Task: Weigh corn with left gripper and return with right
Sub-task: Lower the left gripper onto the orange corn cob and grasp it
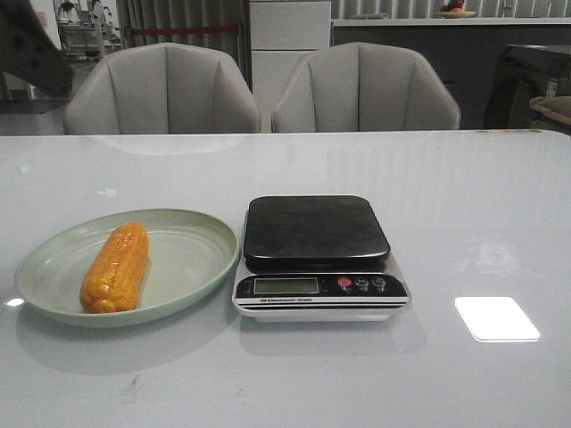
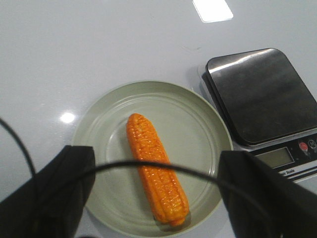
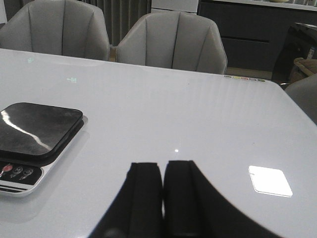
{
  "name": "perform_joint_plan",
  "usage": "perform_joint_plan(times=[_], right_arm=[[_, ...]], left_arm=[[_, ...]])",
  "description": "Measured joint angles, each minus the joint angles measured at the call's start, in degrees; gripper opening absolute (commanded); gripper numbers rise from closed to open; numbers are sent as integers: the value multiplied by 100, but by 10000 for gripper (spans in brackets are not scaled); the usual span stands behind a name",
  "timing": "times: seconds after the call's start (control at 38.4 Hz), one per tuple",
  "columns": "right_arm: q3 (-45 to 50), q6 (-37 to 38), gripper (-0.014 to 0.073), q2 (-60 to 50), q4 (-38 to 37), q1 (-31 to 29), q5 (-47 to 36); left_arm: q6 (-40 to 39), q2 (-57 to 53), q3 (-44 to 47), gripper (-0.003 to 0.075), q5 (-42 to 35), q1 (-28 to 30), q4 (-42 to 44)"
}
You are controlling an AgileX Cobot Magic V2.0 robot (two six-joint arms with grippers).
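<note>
From my seat, the corn [image 1: 115,267] lies in the green plate [image 1: 192,259] just left of the scale [image 1: 318,257], left pincer [image 2: 156,191] spread wide above it, right pincer [image 3: 162,198] part open and empty.

- The scale [image 1: 319,257], at centre of the front view, carries a line of dark print on the white strip under its display [image 1: 285,286]; the last words look like "Electronic Scale", the start too small to read.
- In the left wrist view, at the right edge, the same strip [image 2: 292,172] shows only the cut-off end "…ic Scale".
- The display is blank in both views, with no digits showing.
- The red button [image 1: 344,283] and the two dark buttons [image 1: 370,283] beside it bear marks too small to read.
</note>
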Motion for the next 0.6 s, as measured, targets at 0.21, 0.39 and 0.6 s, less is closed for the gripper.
perform_joint_plan(times=[0.21, 0.39, 0.6], right_arm=[[0, 0, 175, 0, 0, 0, 0], [0, 0, 175, 0, 0, 0, 0], [0, 0, 175, 0, 0, 0, 0]], left_arm=[[-41, 1056, -483, 562, 168, -103, -38], [-216, 1793, -682, 562, 301, -103, -40], [-391, 2569, -967, 561, 452, -103, -50]])
